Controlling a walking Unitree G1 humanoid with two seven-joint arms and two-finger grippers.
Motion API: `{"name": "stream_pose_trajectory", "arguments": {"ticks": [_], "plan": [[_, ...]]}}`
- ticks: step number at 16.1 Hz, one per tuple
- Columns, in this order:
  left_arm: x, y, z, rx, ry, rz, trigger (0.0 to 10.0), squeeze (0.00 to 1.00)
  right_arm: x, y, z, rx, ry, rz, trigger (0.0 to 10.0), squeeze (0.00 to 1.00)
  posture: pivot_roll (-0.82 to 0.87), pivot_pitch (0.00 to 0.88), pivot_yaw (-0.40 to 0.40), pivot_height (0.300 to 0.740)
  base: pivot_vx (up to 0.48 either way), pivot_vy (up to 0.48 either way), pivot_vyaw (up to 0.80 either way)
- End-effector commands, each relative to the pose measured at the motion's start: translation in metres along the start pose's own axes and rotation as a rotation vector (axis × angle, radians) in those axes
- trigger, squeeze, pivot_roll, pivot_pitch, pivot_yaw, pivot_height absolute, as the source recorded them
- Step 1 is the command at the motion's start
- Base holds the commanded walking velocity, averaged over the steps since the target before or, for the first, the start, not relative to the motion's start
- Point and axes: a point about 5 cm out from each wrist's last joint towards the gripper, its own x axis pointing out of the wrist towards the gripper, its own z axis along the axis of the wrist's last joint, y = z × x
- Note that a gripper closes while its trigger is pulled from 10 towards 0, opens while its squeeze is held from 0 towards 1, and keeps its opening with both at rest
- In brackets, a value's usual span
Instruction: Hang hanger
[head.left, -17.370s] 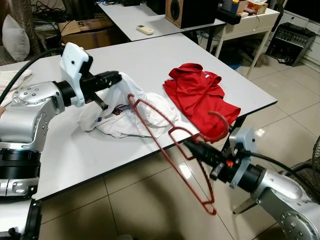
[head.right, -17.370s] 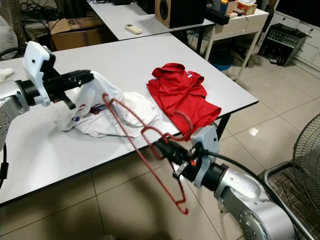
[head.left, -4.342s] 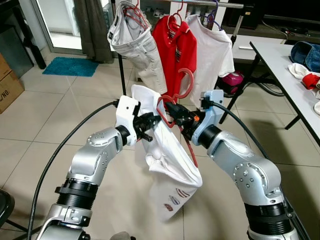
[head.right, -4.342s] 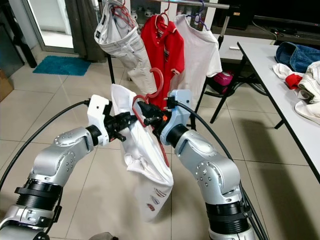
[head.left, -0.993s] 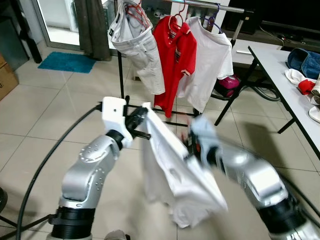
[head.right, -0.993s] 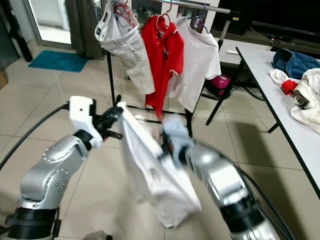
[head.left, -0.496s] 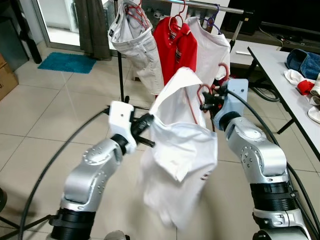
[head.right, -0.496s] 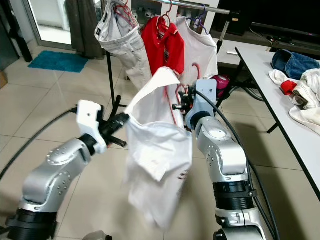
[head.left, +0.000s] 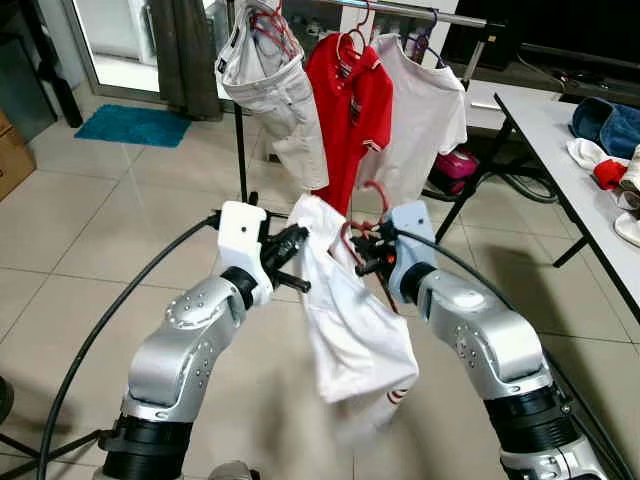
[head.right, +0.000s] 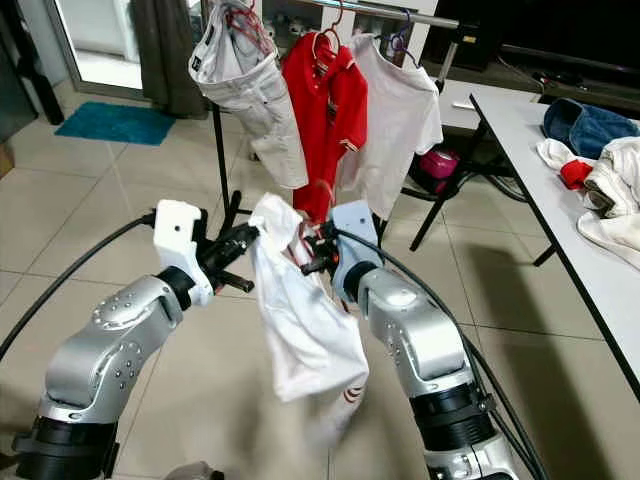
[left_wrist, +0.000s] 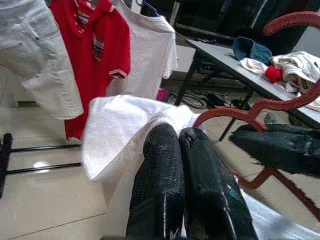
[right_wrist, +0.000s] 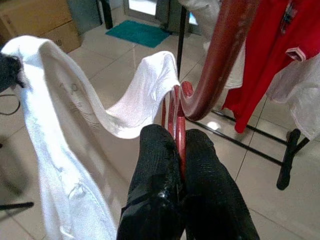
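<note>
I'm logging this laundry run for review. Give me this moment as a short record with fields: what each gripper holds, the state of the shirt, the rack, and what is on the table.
left gripper: shut on the white shirt
right gripper: shut on the red hanger near its hook
white shirt: draped between both grippers, its lower part hanging toward the floor
clothes rack: beyond the arms, holding pale trousers, a red polo and a white tee
table: on the robot's right, with loose clothes
task status: hanger not yet on the rack

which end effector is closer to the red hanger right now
Right. The right end effector is shut on the red hanger at its neck. The left end effector sits beside it, pinching the white shirt.
</note>
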Motion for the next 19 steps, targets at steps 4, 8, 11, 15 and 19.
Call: {"name": "stream_pose_trajectory", "arguments": {"ticks": [4, 8, 11, 15, 19], "plan": [[0.001, -0.009, -0.005, 0.028, 0.059, -0.067, 0.0, 0.00, -0.003, -0.006, 0.020, 0.011, -0.106, -0.023, 10.0, 0.00, 0.00, 0.000, -0.091, 0.740, 0.000, 0.000, 0.00], [-0.006, -0.021, -0.015, 0.025, 0.130, -0.185, 0.0, 0.00, -0.003, -0.012, 0.026, 0.034, -0.148, -0.066, 10.0, 0.00, 0.00, 0.000, -0.090, 0.740, 0.000, 0.000, 0.00], [-0.013, -0.015, -0.023, 0.045, 0.201, -0.169, 0.0, 0.00, -0.003, -0.016, 0.032, 0.050, -0.182, -0.090, 10.0, 0.00, 0.00, 0.000, -0.092, 0.740, 0.000, 0.000, 0.00], [-0.019, 0.012, -0.033, 0.072, 0.294, 0.047, 0.0, 0.00, -0.004, -0.017, 0.039, 0.066, -0.235, -0.109, 10.0, 0.00, 0.00, 0.000, -0.093, 0.740, 0.000, 0.000, 0.00], [-0.018, -0.003, -0.018, 0.026, 0.180, -0.104, 10.0, 1.00, -0.004, -0.013, 0.037, 0.040, -0.217, -0.067, 10.0, 0.00, 0.00, 0.000, -0.094, 0.740, 0.000, 0.000, 0.00]]}}
